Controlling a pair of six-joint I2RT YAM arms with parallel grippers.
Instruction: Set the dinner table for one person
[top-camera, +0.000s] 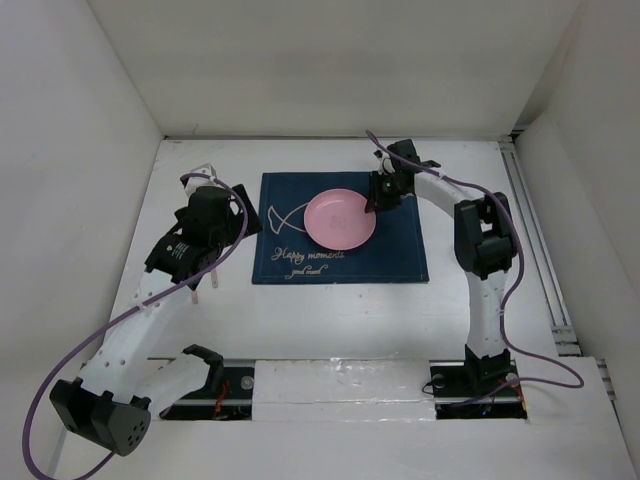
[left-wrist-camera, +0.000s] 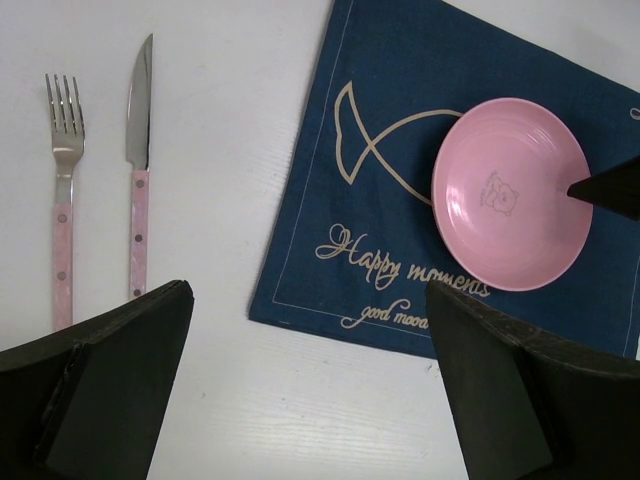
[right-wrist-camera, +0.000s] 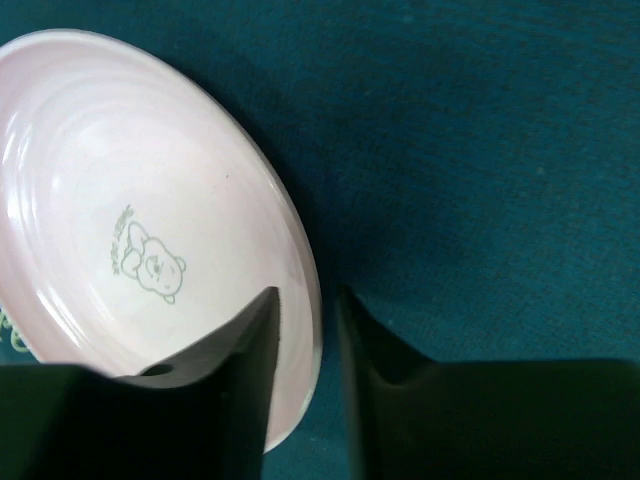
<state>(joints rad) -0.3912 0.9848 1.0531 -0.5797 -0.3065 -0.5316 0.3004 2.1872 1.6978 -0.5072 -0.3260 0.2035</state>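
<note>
Left arm (top-camera: 140, 320) and right arm (top-camera: 483, 305): white link shells, black joint housings, black bases. A purple cable (top-camera: 38, 405) trails back from behind each arm's jaws. Left gripper (left-wrist-camera: 308, 290) and right gripper (right-wrist-camera: 308, 300) have matte black wedge fingers (left-wrist-camera: 110, 390).
</note>
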